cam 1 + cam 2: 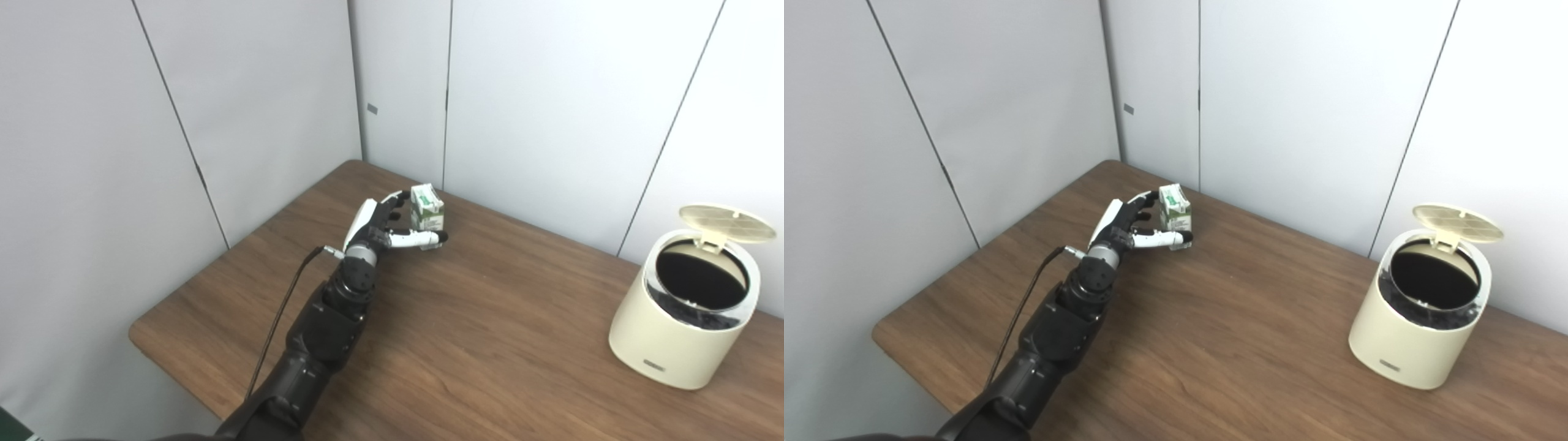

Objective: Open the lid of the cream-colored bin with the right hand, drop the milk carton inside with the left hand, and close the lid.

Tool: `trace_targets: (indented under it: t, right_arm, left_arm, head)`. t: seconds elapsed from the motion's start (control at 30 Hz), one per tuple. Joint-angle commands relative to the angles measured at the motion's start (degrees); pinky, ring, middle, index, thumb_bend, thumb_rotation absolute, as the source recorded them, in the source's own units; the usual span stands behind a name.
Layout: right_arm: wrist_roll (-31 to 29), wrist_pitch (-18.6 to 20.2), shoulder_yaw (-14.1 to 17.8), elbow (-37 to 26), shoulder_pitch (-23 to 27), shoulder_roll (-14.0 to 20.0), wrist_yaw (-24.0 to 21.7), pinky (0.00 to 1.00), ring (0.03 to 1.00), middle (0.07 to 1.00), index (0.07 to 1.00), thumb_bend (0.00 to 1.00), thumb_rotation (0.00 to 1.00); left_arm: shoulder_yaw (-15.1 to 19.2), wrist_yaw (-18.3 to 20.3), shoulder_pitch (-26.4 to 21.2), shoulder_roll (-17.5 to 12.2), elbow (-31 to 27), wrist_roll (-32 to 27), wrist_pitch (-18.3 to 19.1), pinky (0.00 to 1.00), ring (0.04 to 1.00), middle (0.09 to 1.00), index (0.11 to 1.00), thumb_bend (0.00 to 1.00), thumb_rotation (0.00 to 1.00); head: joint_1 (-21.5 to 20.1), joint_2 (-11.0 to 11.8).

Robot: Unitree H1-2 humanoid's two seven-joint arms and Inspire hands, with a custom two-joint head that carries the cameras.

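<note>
Lid point(727, 222) of the cream-coloured, round plastic bin point(680, 343) stands flipped up, a ribbed disc hinged at the back rim, so the opening step looks done and the dark, lined mouth gapes. Well apart from the bin, far across the brown wood-grain surface point(465, 343), the small green-and-white milk carton point(427, 207) stands upright, gable-topped cardboard. The left hand point(386, 228), black and white, glossy, has its fingers point(419, 239) spread around the carton, not clearly clamped. Lifting, dropping and closing remain, I'd judge. Right hand is out of sight.
</note>
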State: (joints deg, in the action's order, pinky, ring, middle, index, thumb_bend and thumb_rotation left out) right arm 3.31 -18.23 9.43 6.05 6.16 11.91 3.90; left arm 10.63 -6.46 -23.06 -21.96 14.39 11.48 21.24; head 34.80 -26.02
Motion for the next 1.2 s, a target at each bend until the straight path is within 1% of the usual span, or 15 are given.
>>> trace_targets:
  t: [0.0, 0.07, 0.13, 0.2, 0.33, 0.47, 0.63, 0.77, 0.87, 0.97, 1.0, 1.07, 1.1, 1.13, 1.17]
  right_arm:
    - [-0.2, -0.9, -0.2, 0.3, -1.4, -0.3, 0.0, 0.36, 0.512, 0.567, 0.489, 0.49, 0.17]
    - [-0.2, -0.5, -0.2, -0.1, -1.6, -0.2, -0.1, 0.35, 0.511, 0.567, 0.489, 0.49, 0.17]
    - [0.0, -0.9, -0.2, 0.2, -1.7, -0.1, 0.0, 0.35, 0.509, 0.566, 0.489, 0.49, 0.17]
    - [0.1, -1.0, -0.3, 0.2, -1.8, 0.0, -0.1, 0.35, 0.508, 0.565, 0.489, 0.49, 0.17]
    - [-0.5, 1.0, -0.8, -1.8, -2.8, 0.0, -0.9, 0.34, 0.506, 0.565, 0.489, 0.49, 0.17]
    - [-0.9, 2.7, -1.0, -3.8, -3.7, -0.3, -1.5, 0.34, 0.503, 0.56, 0.488, 0.5, 0.18]
    - [-0.5, 1.5, -1.1, -4.1, -4.2, 0.0, -1.7, 0.36, 0.522, 0.574, 0.489, 0.5, 0.18]
    - [-1.5, 2.5, -0.8, -5.3, -4.9, -0.2, -2.1, 0.36, 0.521, 0.576, 0.489, 0.5, 0.18]
    - [-1.6, 2.5, -0.7, -5.7, -5.2, -0.2, -2.0, 0.37, 0.525, 0.578, 0.489, 0.5, 0.18]
    - [-1.0, 2.2, -0.7, -5.9, -5.6, -0.1, -1.8, 0.37, 0.526, 0.582, 0.489, 0.5, 0.18]
    - [-0.8, 2.3, -0.7, -6.1, -5.7, -0.1, -1.8, 0.37, 0.529, 0.584, 0.489, 0.5, 0.18]
    - [-0.8, 2.6, -0.7, -6.5, -5.9, -0.1, -1.8, 0.37, 0.531, 0.587, 0.489, 0.5, 0.18]
    - [-0.9, 2.5, -0.7, -6.6, -6.0, -0.1, -1.9, 0.37, 0.536, 0.589, 0.49, 0.5, 0.18]
    - [-1.0, 2.4, -0.7, -6.6, -6.1, -0.1, -2.0, 0.38, 0.539, 0.592, 0.49, 0.5, 0.18]
    - [-0.9, 2.3, -0.8, -6.6, -6.1, -0.1, -2.0, 0.38, 0.541, 0.594, 0.49, 0.5, 0.18]
  left_arm:
    - [0.0, -0.4, -2.8, -1.4, 0.1, 0.3, -0.5, 0.65, 0.818, 0.872, 0.927, 1.0, 0.27]
    - [0.1, -0.3, -2.9, -1.2, 0.4, -0.4, -0.4, 0.67, 0.841, 0.912, 0.941, 1.0, 0.25]
    - [0.2, -0.1, -3.2, -1.2, 1.4, -1.0, -1.4, 0.76, 0.897, 0.947, 0.955, 1.0, 0.22]
    - [-0.2, -0.2, -3.3, -1.3, 2.2, -0.9, -2.0, 0.79, 0.911, 0.955, 0.959, 1.0, 0.24]
    - [1.4, -0.8, -3.8, -0.5, 4.6, -3.0, -5.0, 0.78, 0.878, 0.917, 0.951, 1.0, 0.23]
    - [3.3, -2.2, -4.1, 0.7, 6.7, -5.5, -7.9, 0.76, 0.839, 0.851, 0.898, 1.0, 0.21]
    - [5.7, -5.7, -4.4, 2.7, 8.9, -7.8, -11.9, 0.71, 0.778, 0.789, 0.844, 1.0, 0.22]
    - [7.4, -8.1, -5.0, 4.4, 10.7, -9.6, -15.4, 0.64, 0.719, 0.747, 0.779, 0.99, 0.17]
    - [7.6, -9.8, -5.3, 5.2, 11.9, -9.8, -17.4, 0.61, 0.68, 0.713, 0.748, 0.94, 0.15]
    - [8.5, -11.9, -6.1, 6.3, 13.4, -10.7, -19.5, 0.53, 0.609, 0.632, 0.676, 0.91, 0.1]
    - [8.8, -12.6, -6.4, 6.8, 13.8, -11.0, -20.3, 0.49, 0.562, 0.577, 0.621, 0.89, 0.05]
    - [9.4, -13.8, -7.0, 7.5, 14.6, -11.5, -21.5, 0.46, 0.528, 0.531, 0.575, 0.87, 0.01]
    - [9.4, -14.5, -7.2, 7.7, 15.0, -11.4, -21.8, 0.45, 0.508, 0.499, 0.538, 0.7, 0.01]
    - [9.3, -14.9, -7.4, 7.8, 15.2, -11.4, -21.9, 0.46, 0.508, 0.497, 0.51, 0.62, 0.0]
    - [9.1, -15.2, -7.5, 7.8, 15.6, -11.3, -22.1, 0.47, 0.508, 0.496, 0.492, 0.56, 0.0]
  head:
    - [-0.2, -0.1]
    - [-0.3, -0.1]
    - [-0.3, -0.1]
    - [-0.6, -0.1]
    - [-1.5, -0.4]
    - [-2.2, -0.5]
    - [-3.1, -0.9]
    - [-3.9, -1.1]
    - [-4.1, -1.4]
    - [-4.3, -1.5]
    - [-4.4, -1.5]
    - [-4.6, -1.5]
    - [-4.7, -1.5]
    - [-4.7, -1.6]
    - [-4.8, -1.6]
